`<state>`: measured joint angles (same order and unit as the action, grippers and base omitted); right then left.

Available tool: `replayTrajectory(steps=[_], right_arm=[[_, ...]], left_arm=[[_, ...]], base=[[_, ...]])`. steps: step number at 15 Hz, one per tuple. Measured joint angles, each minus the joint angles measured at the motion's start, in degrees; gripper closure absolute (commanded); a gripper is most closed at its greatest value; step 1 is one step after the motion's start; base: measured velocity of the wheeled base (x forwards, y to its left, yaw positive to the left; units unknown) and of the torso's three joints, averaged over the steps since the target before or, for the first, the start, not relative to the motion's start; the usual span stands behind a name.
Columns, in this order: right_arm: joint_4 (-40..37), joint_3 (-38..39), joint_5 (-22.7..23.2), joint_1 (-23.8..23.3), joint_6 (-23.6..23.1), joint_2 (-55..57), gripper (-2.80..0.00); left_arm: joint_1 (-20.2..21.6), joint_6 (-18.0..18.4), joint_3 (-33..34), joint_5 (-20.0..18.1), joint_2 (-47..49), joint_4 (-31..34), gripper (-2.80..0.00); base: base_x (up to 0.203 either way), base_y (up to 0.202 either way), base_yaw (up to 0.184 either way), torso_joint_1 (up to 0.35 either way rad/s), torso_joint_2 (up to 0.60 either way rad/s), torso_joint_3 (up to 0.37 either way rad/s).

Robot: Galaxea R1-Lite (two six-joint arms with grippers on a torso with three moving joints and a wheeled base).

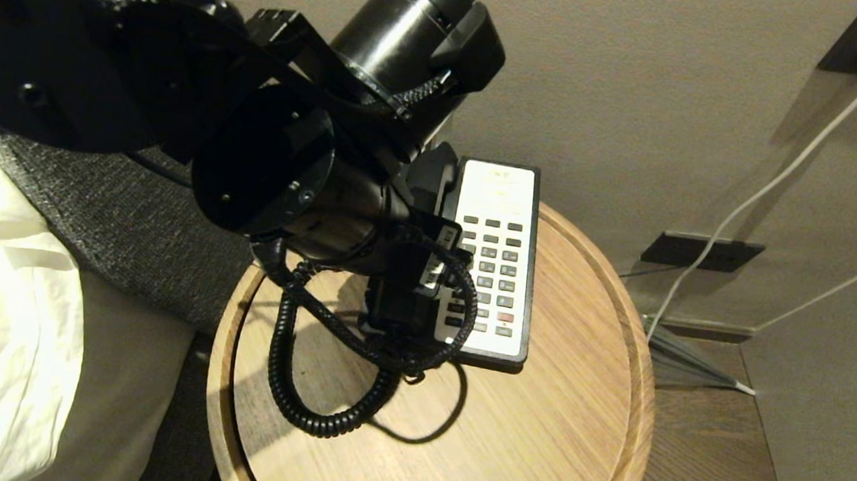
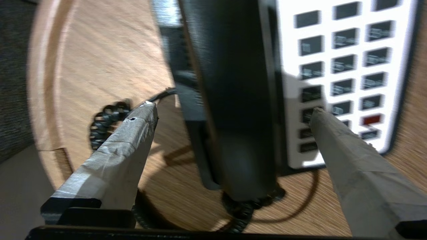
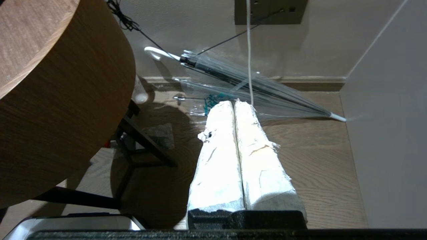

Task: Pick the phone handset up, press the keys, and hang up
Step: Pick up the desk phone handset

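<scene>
Round wooden table (image 1: 551,434) by beige wall (image 1: 639,96), wood floor (image 3: 317,166)

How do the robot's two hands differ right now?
The left hand is spread open, its fingers either side of the phone handset without gripping it; the right hand is shut, its fingers pressed together. The left works over the round wooden table; the right hangs beside it above the floor, near a clear umbrella. Both have fingers wrapped in pale tape.
</scene>
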<state>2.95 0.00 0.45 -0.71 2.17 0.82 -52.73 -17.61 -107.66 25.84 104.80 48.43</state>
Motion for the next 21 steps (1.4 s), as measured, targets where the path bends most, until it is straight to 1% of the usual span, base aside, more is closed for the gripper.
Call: replayTrajectory(steps=[2, 9, 11, 13, 16, 21], right_arm=[[0.0, 0.0, 0.0, 0.0, 0.0, 0.0, 0.0], [0.0, 0.0, 0.0, 0.0, 0.0, 0.0, 0.0], [0.0, 0.0, 0.0, 0.0, 0.0, 0.0, 0.0], [0.0, 0.0, 0.0, 0.0, 0.0, 0.0, 0.0], [0.0, 0.0, 0.0, 0.0, 0.0, 0.0, 0.0], [0.0, 0.0, 0.0, 0.0, 0.0, 0.0, 0.0]], left_arm=[[0.2, 0.2, 0.0, 0.8, 0.2, 0.1, -2.8], [0.8, -0.2, 0.1, 1.0, 0.7, -0.1, -2.8], [1.2, -0.4, 0.0, 1.0, 0.9, -1.2, -2.8], [1.4, -0.1, 0.0, 1.0, 1.1, -3.5, -2.8], [1.7, -0.1, 0.0, 1.7, 1.4, -3.8, -2.8], [1.8, -0.1, 0.0, 1.7, 1.6, -3.9, -2.8]], base=[[0.0, 0.0, 0.0, 0.0, 0.0, 0.0], [0.0, 0.0, 0.0, 0.0, 0.0, 0.0], [0.0, 0.0, 0.0, 0.0, 0.0, 0.0], [0.0, 0.0, 0.0, 0.0, 0.0, 0.0], [0.0, 0.0, 0.0, 0.0, 0.0, 0.0], [0.0, 0.0, 0.0, 0.0, 0.0, 0.0]])
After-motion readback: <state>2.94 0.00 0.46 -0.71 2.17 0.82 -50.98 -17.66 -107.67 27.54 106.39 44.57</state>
